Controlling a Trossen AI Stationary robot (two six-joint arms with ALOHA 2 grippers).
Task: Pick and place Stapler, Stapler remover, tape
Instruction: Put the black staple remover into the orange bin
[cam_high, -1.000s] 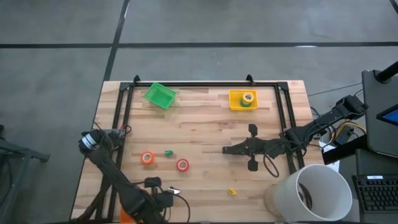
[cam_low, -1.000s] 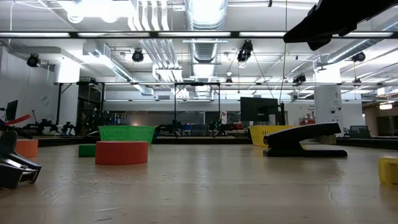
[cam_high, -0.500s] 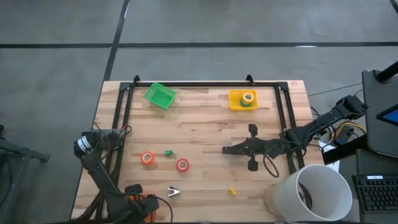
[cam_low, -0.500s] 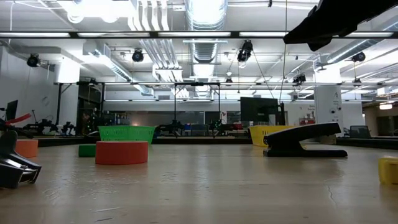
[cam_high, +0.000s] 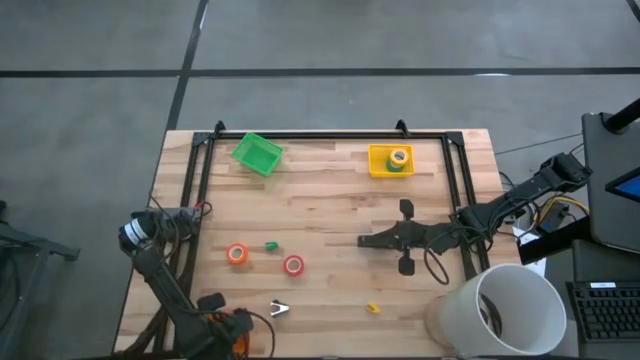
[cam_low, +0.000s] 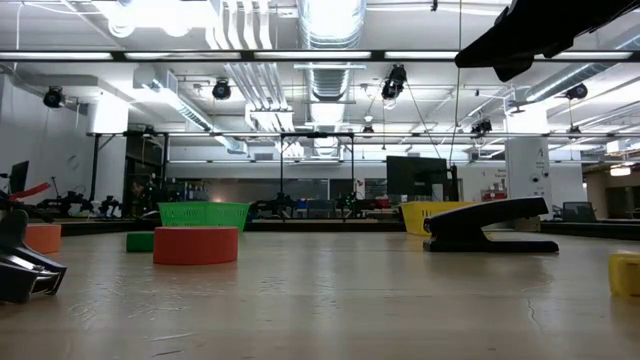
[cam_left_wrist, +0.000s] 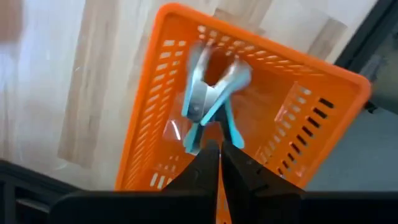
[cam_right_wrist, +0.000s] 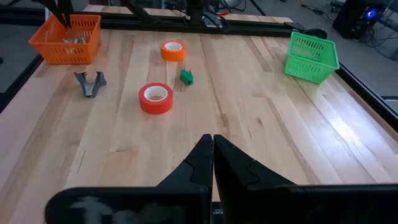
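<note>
A silvery stapler remover (cam_left_wrist: 208, 102) lies in the orange basket (cam_left_wrist: 155, 124), right in front of my barely open left gripper (cam_left_wrist: 219, 149), which hangs over the basket (cam_high: 240, 338) at the near left corner. A second remover (cam_high: 280, 309) rests on the table. The black stapler (cam_low: 490, 226) sits on its base; in the high view my right arm hides it. An orange tape roll (cam_high: 237, 254) and a red one (cam_high: 293, 265) lie flat. My shut right gripper (cam_right_wrist: 212, 146) hovers right of centre (cam_high: 362, 240). My left gripper points down into the orange basket, with its fingertips (cam_left_wrist: 211, 154) just short of the remover's handle ends (cam_left_wrist: 231, 134). The picture is blurred there, and I cannot tell whether they touch.
A green basket (cam_high: 257, 154) and a yellow basket (cam_high: 380, 160) holding a green tape roll (cam_high: 398, 157) stand at the far edge. A small green piece (cam_high: 270, 245) and a yellow piece (cam_high: 373, 308) lie on the wood. A white bucket (cam_high: 500, 310) stands at the near right corner.
My left gripper has moved toward the table's left and near edge, from beside the remover on the table to above the orange basket. That remover has stayed where it was and now shows in full. In the last half second hardly anything has moved.
</note>
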